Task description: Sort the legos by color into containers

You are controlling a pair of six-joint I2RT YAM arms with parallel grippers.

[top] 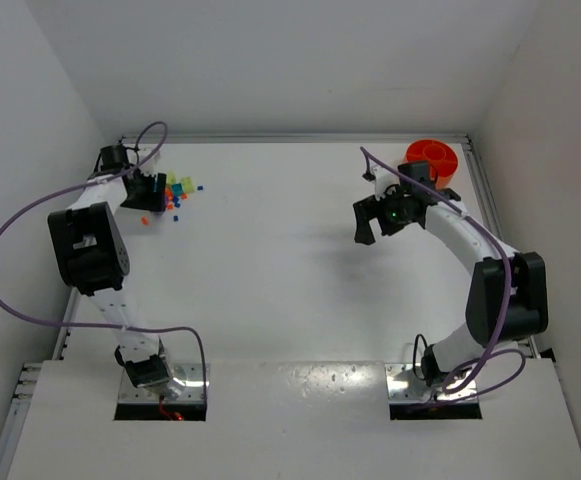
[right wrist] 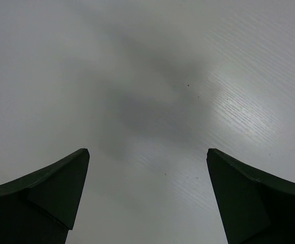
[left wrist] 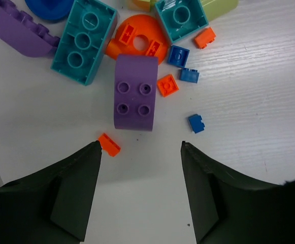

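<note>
Plainly, the left hand (left wrist: 139,147) hangs low over the white table (left wrist: 259,91), whose surface shows a fine grain. Its dark, wedge-shaped fingers stand apart with nothing between them. The legos (top: 175,192) are glossy plastic, scattered just ahead of this hand. A small orange brick (left wrist: 109,144) lies tilted just beside the tip of its left finger. Straight ahead of the gap lies a purple block (left wrist: 134,94) with rounded corners and four studs facing up, its long axis running directly away from the hand. Farther ahead and to the left, a teal brick (left wrist: 84,40) lies hollow side up, showing three round tubes, its long axis leaning slightly right. An orange round piece (left wrist: 137,43) sits between the two and touches the purple block's far end. A small blue brick (left wrist: 196,123) lies alone ahead of the right finger, and a flat orange square (left wrist: 167,85) lies beyond it.

The right hand (right wrist: 147,152) hovers above bare table with its fingers spread wide, holding nothing. The bowl (top: 432,158), round, orange and split by inner walls, sits behind this hand, near the table's far corner.
</note>
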